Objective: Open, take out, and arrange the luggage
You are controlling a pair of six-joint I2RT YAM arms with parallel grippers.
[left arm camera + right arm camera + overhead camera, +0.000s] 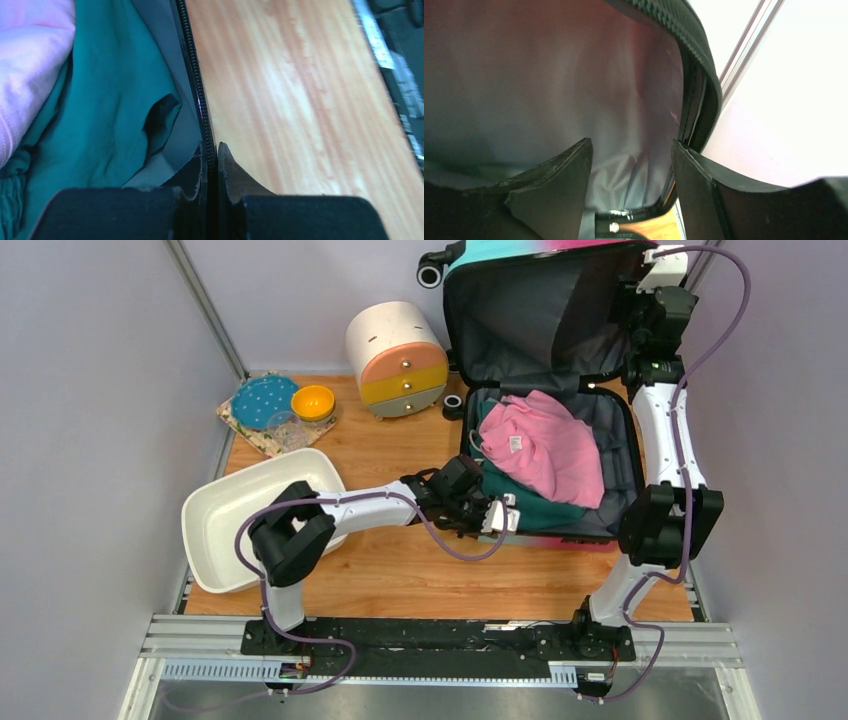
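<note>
The luggage lay open on the tabletop, its lid upright. The left end effector was pinched on the zipper rim at its near-left corner. The right end effector stood wide at the lid's upper right edge.

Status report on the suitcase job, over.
Left gripper shut on luggage near rim. Right gripper open at raised lid's edge. Luggage open, pink garment and teal garment not yet out. Nothing seen in the way.
</note>
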